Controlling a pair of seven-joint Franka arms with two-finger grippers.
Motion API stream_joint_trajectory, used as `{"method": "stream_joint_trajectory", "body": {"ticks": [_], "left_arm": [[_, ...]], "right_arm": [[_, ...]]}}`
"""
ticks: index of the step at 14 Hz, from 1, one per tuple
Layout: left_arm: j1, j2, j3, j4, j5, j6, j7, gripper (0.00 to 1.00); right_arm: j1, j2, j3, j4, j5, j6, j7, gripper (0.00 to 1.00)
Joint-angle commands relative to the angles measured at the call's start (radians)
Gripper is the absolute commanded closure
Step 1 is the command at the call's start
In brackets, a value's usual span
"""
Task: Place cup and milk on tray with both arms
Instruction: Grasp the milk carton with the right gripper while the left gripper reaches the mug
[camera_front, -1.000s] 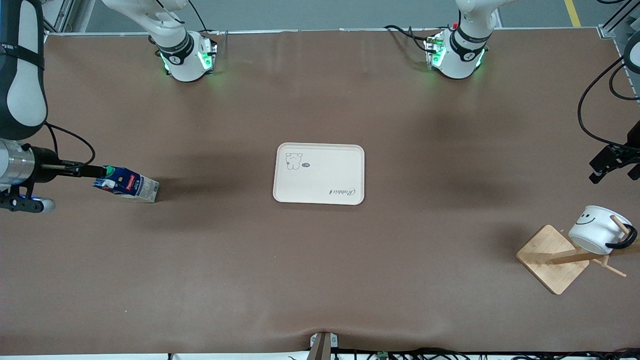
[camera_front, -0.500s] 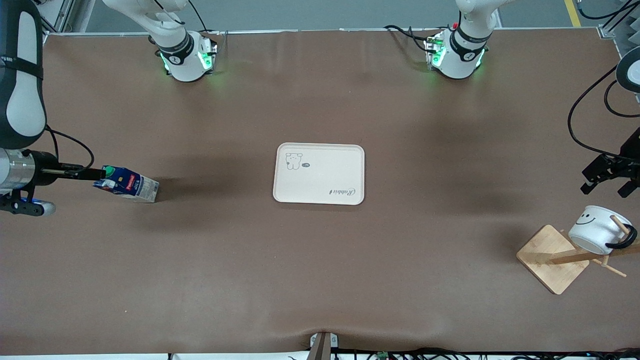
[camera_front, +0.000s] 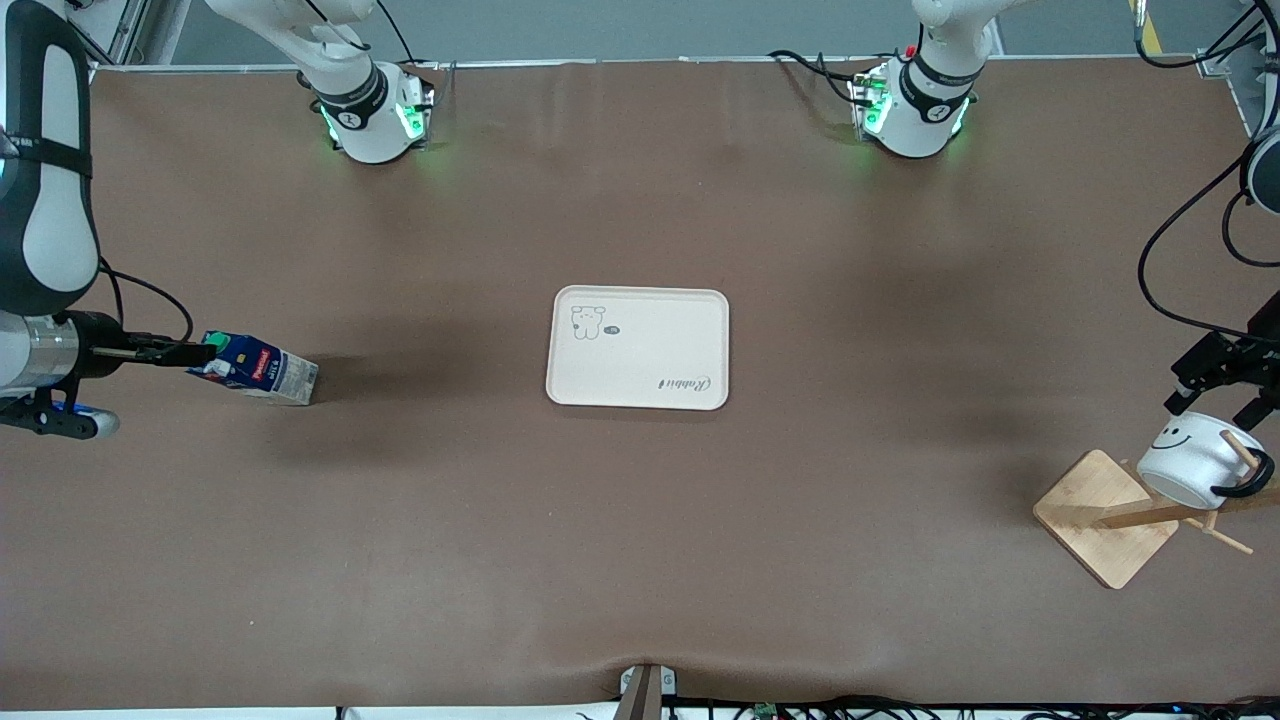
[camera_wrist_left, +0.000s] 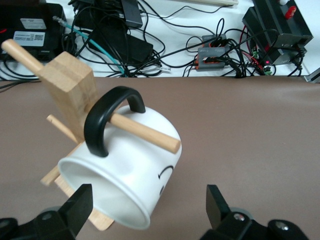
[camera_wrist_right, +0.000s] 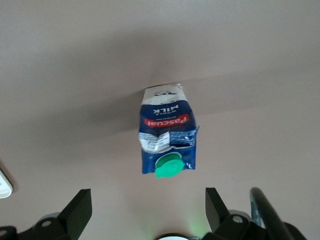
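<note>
- The step in hand, as judged, is the approach to grasp: neither item is held, and the tray lies bare at mid-bench between the two arm bases.
- The milk stands on the bench toward the right arm's end, well apart from the tray and about as near to the front camera as the tray. Its green cap faces the right gripper.
- The right gripper is over the bench above the carton top, fingers spread wide, wider than the carton, touching nothing.
- Recommended: centre the carton between the fingers, then descend past the gable top so the pads close on the flat blue body. A grip on the gable fold or cap would likely slip or crush.
- The cup hangs tilted by its black handle on a peg of the wooden rack, toward the left arm's end of the bench, nearer to the front camera than the tray.
- The left gripper is over the cup's open rim, fingers wide, one at each side of the rim, not visibly in contact.
- Recommended: close on the cup wall or rim, then draw the cup along the peg axis until the handle clears the peg end. A straight vertical lift would probably catch the handle and tip the rack.
- On the tray, set the items well apart so the arms do not collide.
</note>
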Motion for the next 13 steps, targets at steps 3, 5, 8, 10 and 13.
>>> {"method": "stream_joint_trajectory", "body": {"ticks": [3, 5, 8, 10, 13], "left_arm": [[0.008, 0.094, -0.005, 0.100, -0.112, 0.003, 0.132, 0.03], [0.005, 0.101, -0.005, 0.104, -0.131, 0.003, 0.143, 0.26], [0.000, 0.101, -0.006, 0.100, -0.131, 0.003, 0.148, 0.75], [0.000, 0.101, -0.009, 0.097, -0.131, 0.003, 0.169, 1.00], [-0.004, 0.093, -0.014, 0.094, -0.129, -0.001, 0.172, 1.00]], "right_arm": [[-0.044, 0.042, 0.011, -0.034, 0.016, 0.109, -0.006, 0.00], [-0.039, 0.028, 0.012, -0.100, 0.018, 0.119, 0.002, 0.00], [-0.042, 0.025, 0.012, -0.130, 0.019, 0.160, -0.003, 0.00], [-0.041, 0.010, 0.012, -0.195, 0.019, 0.198, -0.001, 0.00], [-0.040, -0.021, 0.014, -0.278, 0.023, 0.279, 0.000, 0.00]]}}
